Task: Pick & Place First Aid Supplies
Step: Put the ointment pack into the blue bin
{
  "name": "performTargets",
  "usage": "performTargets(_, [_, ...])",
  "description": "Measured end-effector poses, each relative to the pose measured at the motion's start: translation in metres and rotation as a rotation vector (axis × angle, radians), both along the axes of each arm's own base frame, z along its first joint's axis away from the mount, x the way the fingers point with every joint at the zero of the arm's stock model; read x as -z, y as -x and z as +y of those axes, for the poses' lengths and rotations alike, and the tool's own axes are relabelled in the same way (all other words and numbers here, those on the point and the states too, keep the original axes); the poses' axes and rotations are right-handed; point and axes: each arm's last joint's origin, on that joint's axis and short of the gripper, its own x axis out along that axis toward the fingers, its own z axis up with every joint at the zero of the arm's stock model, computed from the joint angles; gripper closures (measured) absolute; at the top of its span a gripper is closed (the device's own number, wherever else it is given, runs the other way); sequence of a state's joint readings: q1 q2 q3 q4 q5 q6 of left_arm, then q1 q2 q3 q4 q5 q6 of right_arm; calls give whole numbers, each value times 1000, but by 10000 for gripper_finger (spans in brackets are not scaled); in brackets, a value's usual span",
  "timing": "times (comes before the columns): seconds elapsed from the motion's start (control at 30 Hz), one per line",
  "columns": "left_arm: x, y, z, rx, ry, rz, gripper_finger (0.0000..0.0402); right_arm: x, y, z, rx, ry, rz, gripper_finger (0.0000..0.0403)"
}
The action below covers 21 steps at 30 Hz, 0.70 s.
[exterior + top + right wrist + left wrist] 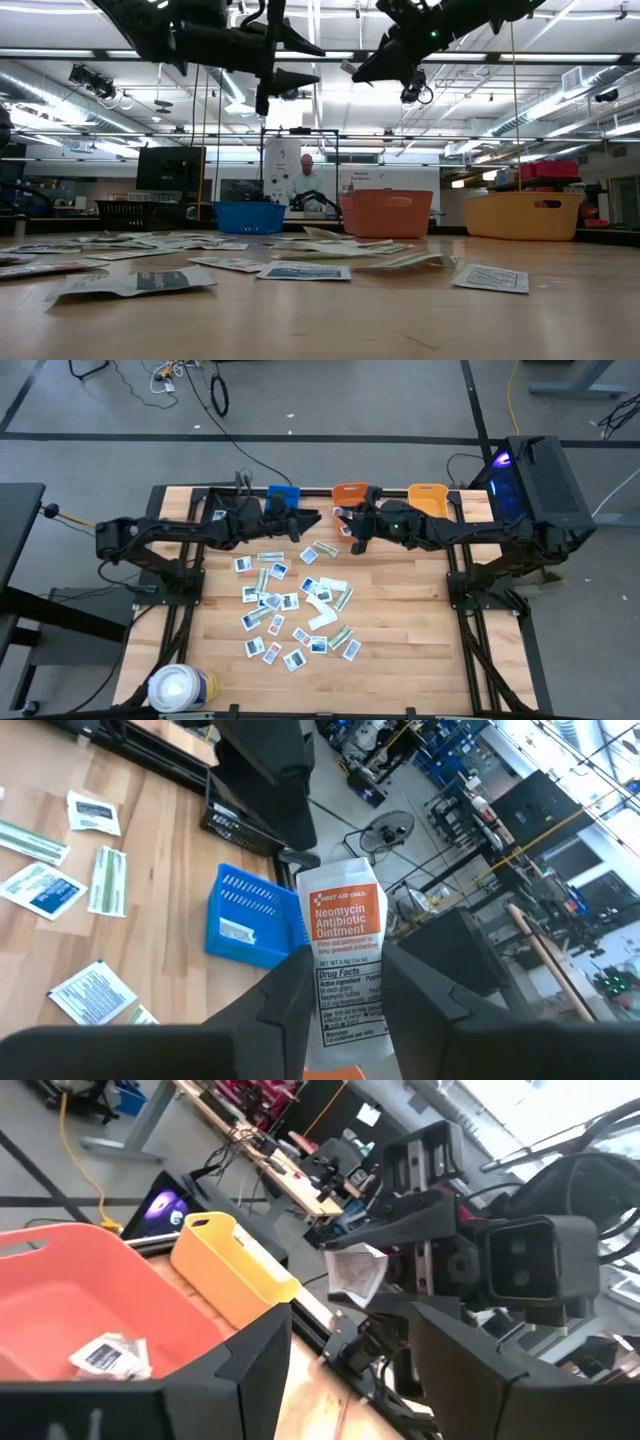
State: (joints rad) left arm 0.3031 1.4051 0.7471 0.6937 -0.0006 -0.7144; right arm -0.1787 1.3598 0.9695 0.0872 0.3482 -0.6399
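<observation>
Right gripper is clamping a Neomycin ointment packet between its fingers, hanging above the table's far edge near the orange bin. Left gripper is hovering by the blue bin, jaws apart, holding nothing. Remaining packets are lying scattered mid-table, well apart from both grippers.

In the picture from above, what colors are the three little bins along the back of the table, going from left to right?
Blue bin → orange bin → yellow bin.
</observation>
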Motion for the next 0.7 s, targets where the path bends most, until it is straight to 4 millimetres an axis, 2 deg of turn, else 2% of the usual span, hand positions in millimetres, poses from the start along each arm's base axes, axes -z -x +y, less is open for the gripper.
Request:
performTargets(0.1, [1,-3,0,16,-29,-22,195,0,0,0,1,0,1,287])
performTargets(0.37, [1,-8,-8,41,-286,20,195,2,1,0,2,-7,26,287])
performTargets(0.5, [1,-8,-11,42,-337,33,192,3,1,0,3,-7,29,287])
performTargets(0.7, [1,-8,-11,25,-308,29,145,3,1,0,4,-7,29,287])
